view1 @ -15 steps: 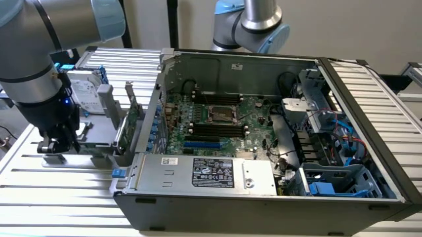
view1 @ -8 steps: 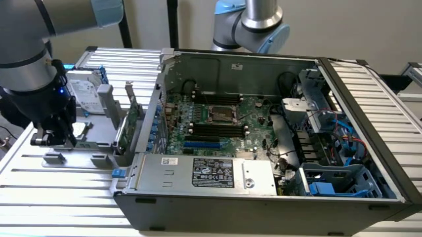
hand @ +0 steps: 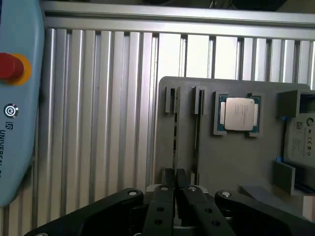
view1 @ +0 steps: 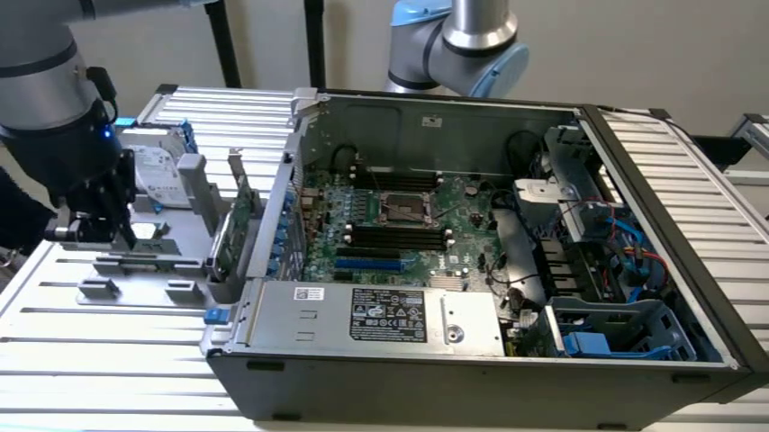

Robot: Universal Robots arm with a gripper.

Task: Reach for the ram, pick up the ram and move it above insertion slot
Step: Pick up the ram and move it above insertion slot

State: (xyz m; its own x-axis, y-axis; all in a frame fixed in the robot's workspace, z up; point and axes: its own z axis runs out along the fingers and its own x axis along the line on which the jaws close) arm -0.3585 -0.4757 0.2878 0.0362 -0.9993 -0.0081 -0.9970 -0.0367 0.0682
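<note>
1. Exterior view: the claw (view1: 103,229) is raised above the grey holder (view1: 144,270), on the worktop (view1: 96,360) at the exterior view's left. The hard drive (view1: 154,171) and an upright green card (view1: 244,211) are near it. The open PC case (view1: 360,369) is beside the holder on the right.
2. Wrist view: the claw (hand: 174,173) fingers are pinched onto the ram (hand: 175,142). The ram hangs edge-on above the holder (hand: 236,162), with a CPU (hand: 239,114) just beside.
</note>
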